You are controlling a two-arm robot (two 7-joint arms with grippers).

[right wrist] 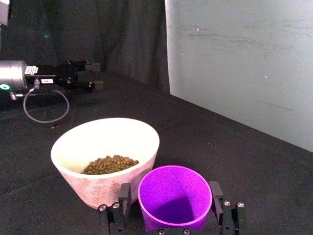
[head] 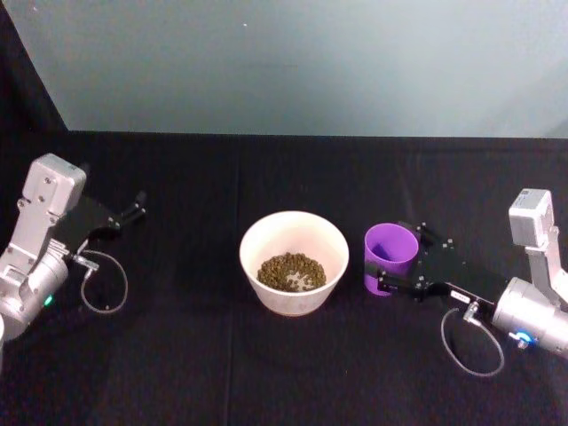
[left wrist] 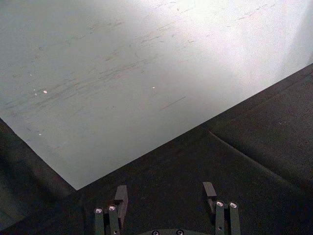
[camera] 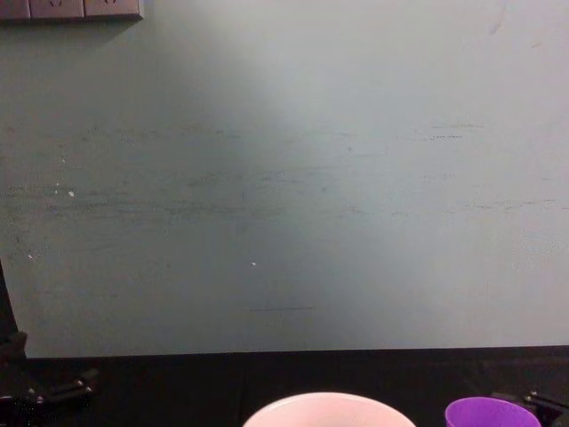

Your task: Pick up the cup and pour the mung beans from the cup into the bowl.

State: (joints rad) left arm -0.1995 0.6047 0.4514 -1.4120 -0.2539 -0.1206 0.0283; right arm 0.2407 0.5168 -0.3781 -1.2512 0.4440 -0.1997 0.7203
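Purple cup sitting upright next to the bowl, beans in the bowl.

The small bright purple plastic cup stands on the black tabletop just right of the pale pinkish-white round bowl, which holds the mung beans. The right gripper has its fingers either side of the cup, open, not gripping. The left gripper sits off left, fingers wide with nothing between them.

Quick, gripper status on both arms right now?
Left gripper: open, holding nothing, parked off to the robot's left.
Right gripper: fingers either side of the cup, standing upright beside the bowl; they are open, not clamped.
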